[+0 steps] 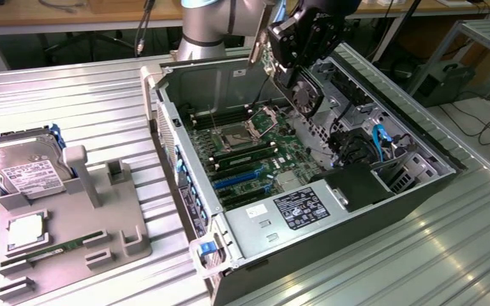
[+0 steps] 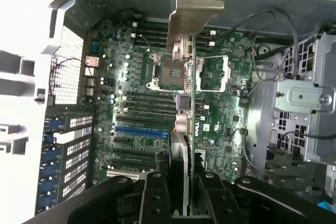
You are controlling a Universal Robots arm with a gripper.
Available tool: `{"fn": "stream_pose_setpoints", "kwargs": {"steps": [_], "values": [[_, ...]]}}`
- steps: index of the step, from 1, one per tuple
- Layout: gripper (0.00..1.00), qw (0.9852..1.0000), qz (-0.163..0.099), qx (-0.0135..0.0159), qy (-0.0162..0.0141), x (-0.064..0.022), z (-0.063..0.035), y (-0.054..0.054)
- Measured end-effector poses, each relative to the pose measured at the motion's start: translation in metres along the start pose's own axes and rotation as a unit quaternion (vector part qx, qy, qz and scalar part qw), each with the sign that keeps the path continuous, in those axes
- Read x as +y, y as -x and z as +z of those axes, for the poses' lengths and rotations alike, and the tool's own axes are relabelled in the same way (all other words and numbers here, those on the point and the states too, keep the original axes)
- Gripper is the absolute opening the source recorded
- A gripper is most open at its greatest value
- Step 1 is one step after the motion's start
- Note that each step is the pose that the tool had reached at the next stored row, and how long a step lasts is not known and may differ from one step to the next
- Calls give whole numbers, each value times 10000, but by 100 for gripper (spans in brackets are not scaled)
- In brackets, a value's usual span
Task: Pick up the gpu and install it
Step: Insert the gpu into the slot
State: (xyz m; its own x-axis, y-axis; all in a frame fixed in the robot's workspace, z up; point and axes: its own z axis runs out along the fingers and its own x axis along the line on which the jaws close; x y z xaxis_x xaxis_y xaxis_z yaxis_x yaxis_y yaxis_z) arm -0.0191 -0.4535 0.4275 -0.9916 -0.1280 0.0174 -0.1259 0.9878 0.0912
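Hand (image 2: 182, 182) clamped on gpu (image 2: 193, 14), card edge-on; arm (image 1: 207, 25) poised above open computer case (image 1: 202, 76). Ribbed metal worktop (image 1: 74, 102) beneath, wooden desks (image 1: 23, 13) behind.

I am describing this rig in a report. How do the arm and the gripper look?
The arm is a thick, round, silver-grey tube. The gripper is black and blocky, with two broad black fingers that have angular, faceted edges. I see small white markings on the gripper.
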Motion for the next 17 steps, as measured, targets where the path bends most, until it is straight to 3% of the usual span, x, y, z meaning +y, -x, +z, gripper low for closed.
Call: {"fn": "stream_pose_setpoints", "kwargs": {"steps": [5, 11, 17], "values": [[27, 9991, -414, 38, -7, 0, 0, 0], [27, 9966, -822, 75, -15, 0, 0, 0], [27, 9931, -1165, 107, -21, -1, 0, 0]]}}
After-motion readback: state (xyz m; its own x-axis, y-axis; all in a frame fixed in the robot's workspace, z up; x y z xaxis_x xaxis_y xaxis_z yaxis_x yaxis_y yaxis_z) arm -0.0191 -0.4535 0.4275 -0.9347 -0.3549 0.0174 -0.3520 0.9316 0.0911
